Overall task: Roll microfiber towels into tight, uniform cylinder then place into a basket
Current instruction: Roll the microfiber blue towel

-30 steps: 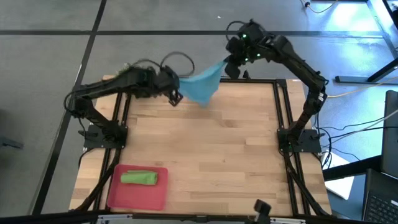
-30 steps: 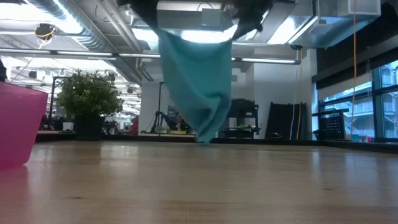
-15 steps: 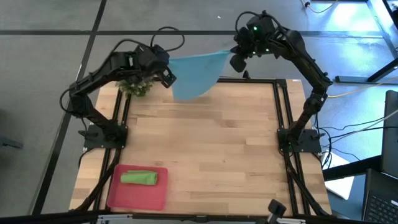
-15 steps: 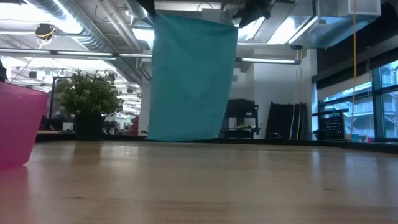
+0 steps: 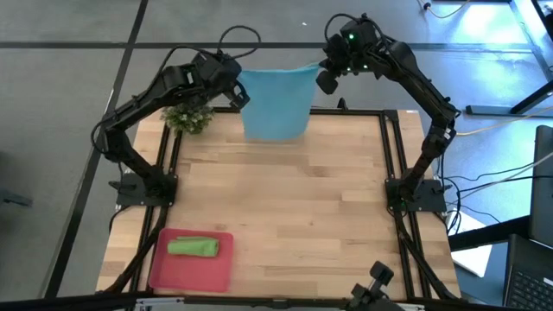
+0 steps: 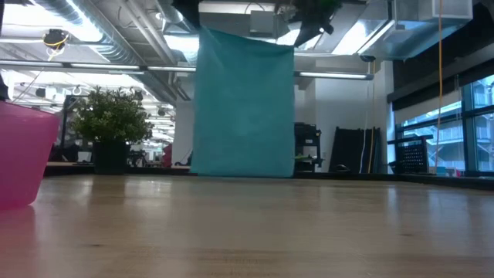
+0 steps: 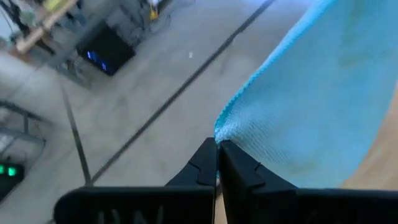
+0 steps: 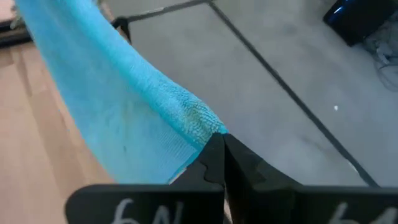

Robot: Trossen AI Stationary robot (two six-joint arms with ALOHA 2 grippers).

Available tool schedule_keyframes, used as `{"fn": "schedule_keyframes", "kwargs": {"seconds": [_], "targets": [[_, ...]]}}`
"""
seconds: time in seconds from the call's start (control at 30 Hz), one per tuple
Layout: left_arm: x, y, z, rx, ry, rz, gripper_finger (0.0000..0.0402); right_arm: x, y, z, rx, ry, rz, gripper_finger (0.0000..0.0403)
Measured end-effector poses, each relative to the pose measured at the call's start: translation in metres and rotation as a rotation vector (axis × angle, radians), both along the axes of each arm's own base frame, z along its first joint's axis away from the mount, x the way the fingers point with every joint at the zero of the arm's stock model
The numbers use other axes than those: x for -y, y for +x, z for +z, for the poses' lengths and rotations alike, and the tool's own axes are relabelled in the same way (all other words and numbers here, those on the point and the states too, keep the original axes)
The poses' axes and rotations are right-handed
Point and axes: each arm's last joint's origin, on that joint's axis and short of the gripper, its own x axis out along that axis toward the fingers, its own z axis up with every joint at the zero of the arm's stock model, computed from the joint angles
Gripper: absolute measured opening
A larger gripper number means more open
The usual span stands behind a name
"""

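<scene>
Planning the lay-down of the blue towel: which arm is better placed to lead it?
Neither clearly: left end effector and right end effector each pinch a top corner of the blue towel, hanging evenly above the table's far edge.

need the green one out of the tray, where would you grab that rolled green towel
Grip the rolled green towel across its middle, coming straight down. It lies flat as a short roll across the red tray, whose walls would likely block a sideways approach.

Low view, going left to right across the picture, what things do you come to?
Pinkish-red plastic tray at the left edge → small green bushy plant in its dark pot → light blue microfiber towel hanging spread out over the wooden table.
</scene>
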Motion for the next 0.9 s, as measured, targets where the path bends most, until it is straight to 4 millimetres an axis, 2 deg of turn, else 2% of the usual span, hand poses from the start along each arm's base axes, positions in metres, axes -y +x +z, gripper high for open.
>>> {"fn": "schedule_keyframes", "kwargs": {"seconds": [0.13,0.23,0.33,0.53,0.67,0.9], "targets": [[0.001,0.004,0.007,0.039,0.042,-0.027,0.0,0.0,-0.003,0.005,0.01,-0.012,-0.008,0.0],[0.007,0.004,0.013,0.058,0.051,-0.051,0.0,-0.008,-0.007,0.013,0.011,-0.017,0.001,0.0],[0.019,0.006,0.014,0.042,0.044,-0.091,0.0,-0.023,-0.011,0.017,-0.006,-0.005,0.031,0.0],[0.049,0.009,0.003,0.001,-0.055,-0.14,0.0,-0.048,-0.015,0.011,-0.116,0.104,0.07,0.0],[0.069,0.012,-0.009,-0.015,-0.134,-0.16,0.0,-0.057,-0.007,-0.005,-0.176,0.161,0.095,0.0],[0.104,0.02,-0.031,-0.009,-0.282,-0.201,0.0,-0.074,0.01,-0.051,-0.281,0.254,0.131,0.0]]}}
